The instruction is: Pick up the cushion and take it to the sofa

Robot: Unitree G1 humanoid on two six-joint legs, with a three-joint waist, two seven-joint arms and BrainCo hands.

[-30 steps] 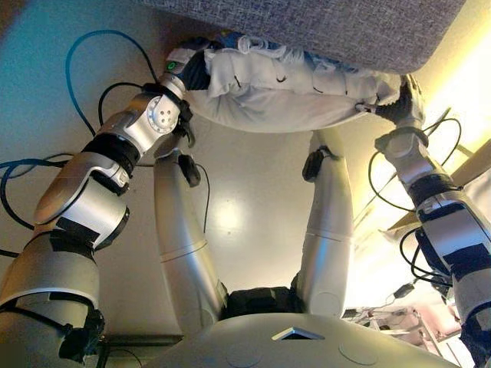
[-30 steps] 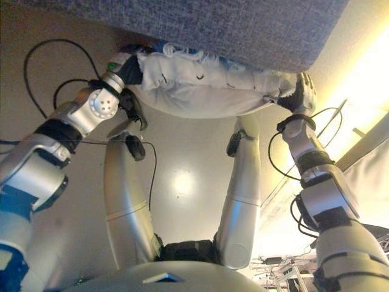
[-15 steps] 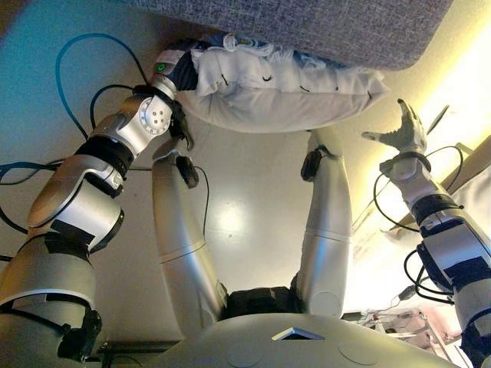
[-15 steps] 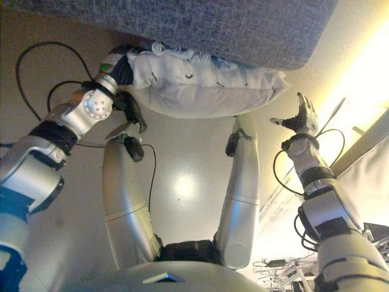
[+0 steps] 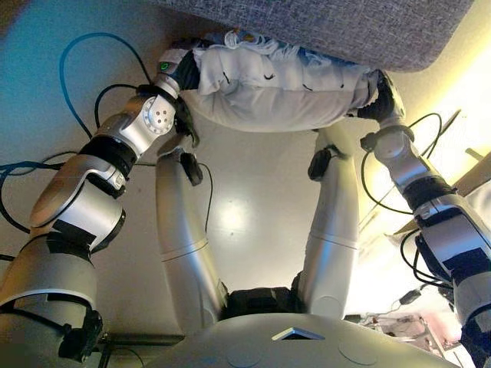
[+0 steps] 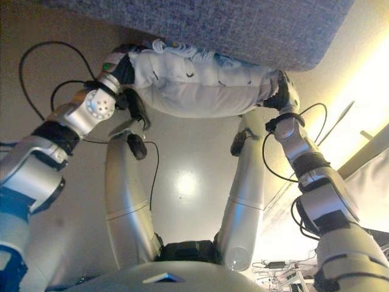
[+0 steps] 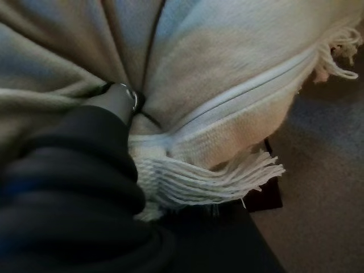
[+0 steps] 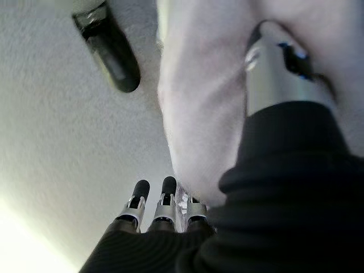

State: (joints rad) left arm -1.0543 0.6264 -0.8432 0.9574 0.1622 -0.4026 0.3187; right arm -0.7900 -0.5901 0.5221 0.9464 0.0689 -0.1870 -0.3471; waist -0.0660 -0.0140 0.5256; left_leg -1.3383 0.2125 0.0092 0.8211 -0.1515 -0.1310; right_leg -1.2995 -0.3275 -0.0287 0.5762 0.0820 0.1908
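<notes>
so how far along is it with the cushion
Pickup is still under way: the white fringed cushion is on the floor, held by the left hand at one end, the right hand open at the other. In hand: getting a grip on it at the grey sofa edge. Left: setting it on the seat and letting go.

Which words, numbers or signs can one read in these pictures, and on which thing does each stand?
None can be read. The cushion shows only plain cloth, fringe and a zip; the sofa is plain grey weave. The left hand and right hand bear no legible mark.
</notes>
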